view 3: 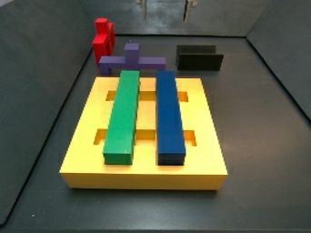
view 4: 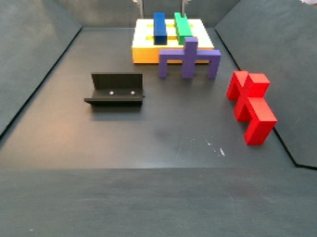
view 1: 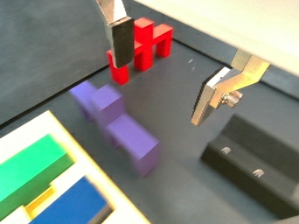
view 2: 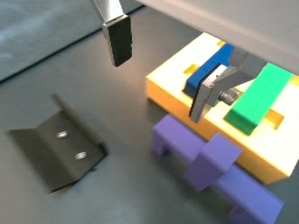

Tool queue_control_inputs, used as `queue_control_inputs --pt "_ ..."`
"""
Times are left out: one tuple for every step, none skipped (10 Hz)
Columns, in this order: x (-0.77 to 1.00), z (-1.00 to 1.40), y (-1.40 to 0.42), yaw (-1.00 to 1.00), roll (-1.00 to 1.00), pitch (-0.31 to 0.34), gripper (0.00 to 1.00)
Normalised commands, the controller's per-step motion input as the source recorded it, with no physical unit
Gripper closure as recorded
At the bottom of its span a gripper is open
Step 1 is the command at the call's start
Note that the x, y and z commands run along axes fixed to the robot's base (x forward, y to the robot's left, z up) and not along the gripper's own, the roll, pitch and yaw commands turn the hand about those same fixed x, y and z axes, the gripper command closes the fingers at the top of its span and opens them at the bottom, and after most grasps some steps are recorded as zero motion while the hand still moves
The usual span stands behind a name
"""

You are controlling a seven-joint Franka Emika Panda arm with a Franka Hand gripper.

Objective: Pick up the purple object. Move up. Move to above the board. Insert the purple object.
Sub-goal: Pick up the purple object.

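The purple object [view 1: 117, 127] lies on the dark floor against the yellow board's [view 3: 83, 136] far end, and shows in both side views [view 3: 131, 62] [view 4: 190, 60] and in a wrist view [view 2: 211, 162]. My gripper [view 1: 160, 96] is open and empty, well above the floor. Its gap is over bare floor beside the purple object, not around it. It also shows in a wrist view [view 2: 158, 87]. The board holds a green bar [view 3: 122, 114] and a blue bar [view 3: 169, 114] in its slots.
A red piece [view 1: 142, 45] stands on the floor beyond the purple object, also in both side views [view 3: 104, 41] [view 4: 251, 106]. The fixture [view 3: 201, 59] stands next to the purple object, also in the other views [view 2: 59, 144] [view 4: 115, 90] [view 1: 251, 162]. Dark walls enclose the floor.
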Motion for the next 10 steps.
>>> queue_control_inputs --pt "-0.38 -0.41 -0.17 0.00 0.19 0.033 0.00" --pt "-0.47 -0.42 -0.03 0.00 0.21 0.060 0.00" --pt "-0.53 -0.35 0.00 0.00 0.16 0.036 0.00" --pt "-0.59 -0.29 0.00 -0.03 0.09 0.007 0.00" --pt "-0.75 -0.05 -0.07 -0.04 0.09 -0.040 0.00" --pt "-0.56 0.00 -0.18 0.00 0.12 -0.107 0.00" --pt "-0.29 -0.23 -0.09 0.00 0.10 -0.067 0.00" --pt "-0.15 -0.45 -0.09 0.00 0.09 -0.083 0.00" --pt "0.00 -0.53 0.00 0.00 0.07 -0.036 0.00" --pt "0.00 -0.50 0.00 0.06 0.05 -0.003 0.00"
